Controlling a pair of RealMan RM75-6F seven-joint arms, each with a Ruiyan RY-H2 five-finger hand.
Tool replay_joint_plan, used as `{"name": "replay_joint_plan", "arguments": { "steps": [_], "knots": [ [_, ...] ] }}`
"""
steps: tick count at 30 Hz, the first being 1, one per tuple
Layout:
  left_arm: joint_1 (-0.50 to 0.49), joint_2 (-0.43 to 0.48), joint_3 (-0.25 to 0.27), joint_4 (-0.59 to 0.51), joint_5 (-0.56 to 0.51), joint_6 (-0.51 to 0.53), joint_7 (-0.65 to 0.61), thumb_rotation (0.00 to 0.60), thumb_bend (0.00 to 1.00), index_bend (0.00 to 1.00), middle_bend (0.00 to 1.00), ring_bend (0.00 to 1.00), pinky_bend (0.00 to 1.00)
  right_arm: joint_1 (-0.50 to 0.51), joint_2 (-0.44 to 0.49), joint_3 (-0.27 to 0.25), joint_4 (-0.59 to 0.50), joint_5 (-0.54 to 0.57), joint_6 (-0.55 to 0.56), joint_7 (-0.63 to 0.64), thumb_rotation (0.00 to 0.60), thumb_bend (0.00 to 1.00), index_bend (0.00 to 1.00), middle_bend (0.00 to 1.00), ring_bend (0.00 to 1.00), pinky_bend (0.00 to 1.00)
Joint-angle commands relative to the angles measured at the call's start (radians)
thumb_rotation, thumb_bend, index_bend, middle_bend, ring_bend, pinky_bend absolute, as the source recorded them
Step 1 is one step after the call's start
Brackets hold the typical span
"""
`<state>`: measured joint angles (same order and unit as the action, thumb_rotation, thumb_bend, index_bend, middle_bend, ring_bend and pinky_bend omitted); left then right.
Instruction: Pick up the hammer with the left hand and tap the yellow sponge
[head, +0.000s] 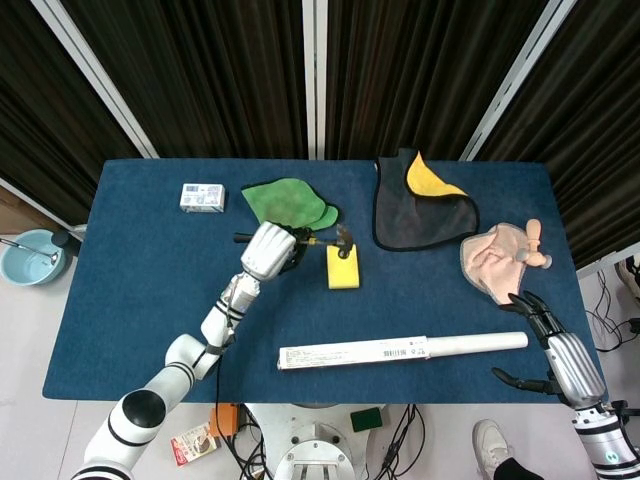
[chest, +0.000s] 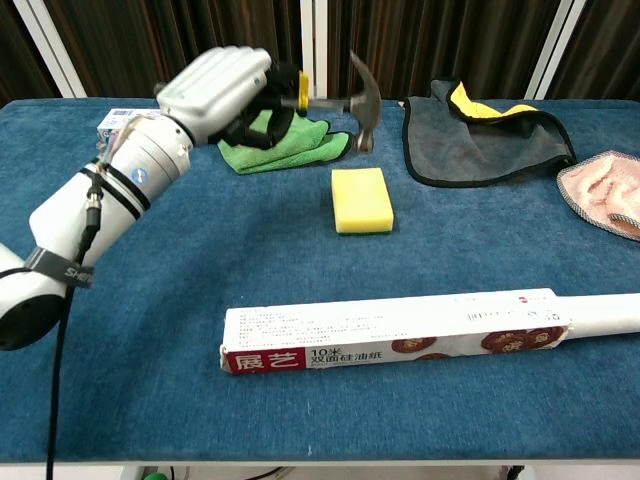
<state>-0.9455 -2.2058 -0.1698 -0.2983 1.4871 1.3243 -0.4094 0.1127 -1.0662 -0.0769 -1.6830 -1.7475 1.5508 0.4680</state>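
My left hand (head: 268, 249) (chest: 220, 88) grips the black handle of a hammer (chest: 335, 101) with a yellow band. The hammer's steel head (head: 343, 238) hangs in the air above the far end of the yellow sponge (head: 343, 268) (chest: 362, 199), clear of it. The sponge lies flat on the blue table, just right of the hand. My right hand (head: 553, 350) is held up in the air at the table's near right corner, fingers spread and holding nothing; the chest view does not show it.
A green cloth (head: 289, 204) lies behind the left hand. A long white foil box (head: 400, 351) (chest: 400, 329) stretches across the front. A dark cloth with yellow lining (head: 424, 206), a pink cloth (head: 497, 258) and a small box (head: 202, 196) sit further off.
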Motion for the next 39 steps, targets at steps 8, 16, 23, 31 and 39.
{"name": "replay_joint_plan", "arguments": {
  "steps": [8, 16, 23, 31, 39],
  "knots": [
    [0.015, -0.033, 0.053, 0.042, 0.022, -0.083, 0.06, 0.6, 0.75, 0.89, 0.91, 0.86, 1.0, 0.002, 0.005, 0.002, -0.004, 0.003, -0.007, -0.005, 0.6, 0.12, 0.09, 0.2, 0.03, 0.18],
    [0.015, -0.03, 0.102, 0.064, 0.059, -0.109, 0.135, 0.6, 0.75, 0.89, 0.92, 0.86, 1.0, 0.002, 0.007, 0.004, -0.006, 0.002, -0.006, -0.004, 0.6, 0.11, 0.09, 0.2, 0.03, 0.18],
    [0.001, -0.001, -0.047, -0.048, -0.05, 0.025, -0.057, 0.6, 0.75, 0.89, 0.92, 0.86, 1.0, -0.001, 0.003, 0.006, 0.0, -0.003, 0.005, 0.004, 0.6, 0.12, 0.09, 0.2, 0.03, 0.18],
    [0.017, -0.027, -0.006, -0.007, -0.031, -0.036, -0.035, 0.6, 0.75, 0.89, 0.92, 0.86, 1.0, 0.001, 0.001, 0.006, 0.001, 0.0, -0.002, 0.004, 0.6, 0.12, 0.09, 0.2, 0.03, 0.18],
    [0.017, -0.052, 0.098, 0.061, 0.037, -0.213, 0.138, 0.6, 0.75, 0.89, 0.92, 0.86, 1.0, 0.001, 0.002, 0.007, 0.0, 0.007, -0.008, 0.001, 0.6, 0.11, 0.09, 0.2, 0.03, 0.18]
  ]
}}
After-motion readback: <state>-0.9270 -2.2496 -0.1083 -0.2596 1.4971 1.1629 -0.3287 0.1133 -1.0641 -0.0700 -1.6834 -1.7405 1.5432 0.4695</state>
